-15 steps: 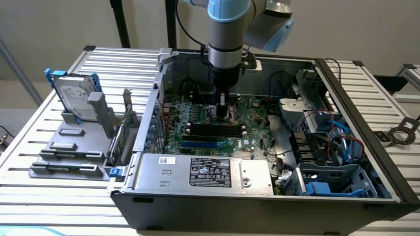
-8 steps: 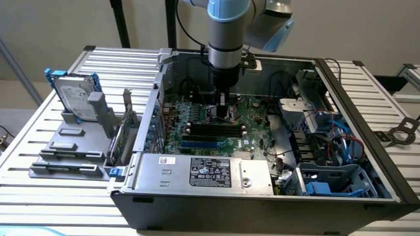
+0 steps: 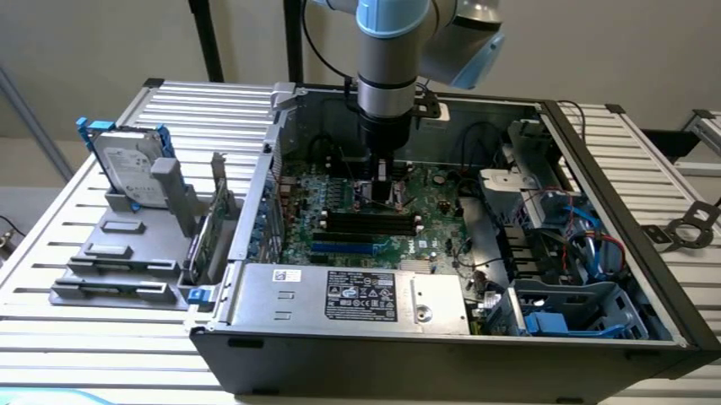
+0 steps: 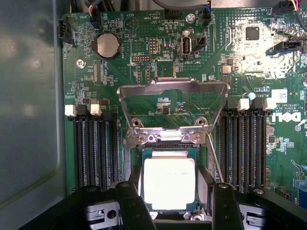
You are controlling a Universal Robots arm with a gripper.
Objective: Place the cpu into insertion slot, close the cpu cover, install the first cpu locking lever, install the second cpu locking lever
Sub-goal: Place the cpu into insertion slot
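An open computer case [image 3: 451, 354] is sitting on the slatted tabletop [image 3: 67, 354], holding a green motherboard [image 4: 144, 72]. The cpu cover [image 4: 172, 88] is standing flipped up off the insertion slot [image 4: 165, 145], where the cpu [image 4: 169, 182] is lying. The end effector [image 4: 176, 191] is straddling the chip, its fingers spread wider than it.

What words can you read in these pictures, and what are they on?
"DEL": big white letters on the green board, running off the view's edge.
The tiny white print elsewhere on that board: too small to read.
The white label on the silver box: too small to read.
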